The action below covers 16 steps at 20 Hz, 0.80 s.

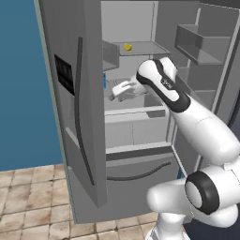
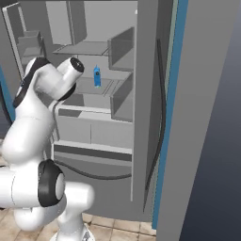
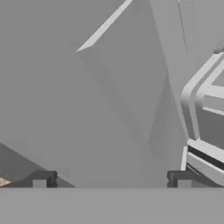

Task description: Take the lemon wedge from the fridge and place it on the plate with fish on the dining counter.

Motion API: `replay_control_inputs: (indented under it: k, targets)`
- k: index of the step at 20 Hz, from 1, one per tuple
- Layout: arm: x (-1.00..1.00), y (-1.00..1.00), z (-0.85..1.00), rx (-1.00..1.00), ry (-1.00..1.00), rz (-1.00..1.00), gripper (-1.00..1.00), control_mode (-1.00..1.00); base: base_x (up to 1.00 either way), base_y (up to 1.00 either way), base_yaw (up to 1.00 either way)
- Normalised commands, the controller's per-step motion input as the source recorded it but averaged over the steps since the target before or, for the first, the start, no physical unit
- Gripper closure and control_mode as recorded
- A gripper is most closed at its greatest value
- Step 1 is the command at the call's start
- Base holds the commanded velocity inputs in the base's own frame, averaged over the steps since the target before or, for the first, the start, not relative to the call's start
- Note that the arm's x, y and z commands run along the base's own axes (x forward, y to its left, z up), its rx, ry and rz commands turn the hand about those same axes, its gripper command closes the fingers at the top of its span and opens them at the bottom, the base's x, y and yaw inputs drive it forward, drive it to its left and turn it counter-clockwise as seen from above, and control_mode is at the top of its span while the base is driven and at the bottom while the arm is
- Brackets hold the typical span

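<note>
Fridge (image 1: 136, 140): tall, grey, right-hand door open, rigid shelves.
End effector (image 3: 111, 180): fingers spread wide, holding nothing, in front of the open fridge.
Lemon wedge (image 1: 127, 47): on the upper shelf, above the end effector; likely light, soft, slippery-skinned; best pinched gently across its curved flanks.

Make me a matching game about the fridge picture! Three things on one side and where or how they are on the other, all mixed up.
Things:
1. lemon wedge
2. blue bottle
3. gripper

Places or states:
A. jaws wide open, holding nothing
B. on the fridge's upper shelf
C. standing on the shelf below the upper one

Pairs: 1-B, 2-C, 3-A
</note>
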Motion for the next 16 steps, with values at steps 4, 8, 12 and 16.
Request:
replay_control_inputs:
  k: [4,8,12,16]
  targets:
    - [0.49,0.12,-0.01,0.05,-0.04,0.18,-1.0,-1.0,0.0,0.0,0.0]
    - [0.47,0.23,-0.06,0.04,-0.01,0.14,-1.0,-1.0,0.0,0.0,0.0]
    - [0.17,0.49,-0.04,0.08,0.0,0.14,-1.0,-1.0,0.0,0.0,0.0]
    - [-0.14,0.81,0.0,0.07,0.0,0.16,-1.0,-1.0,0.0,0.0,0.0]
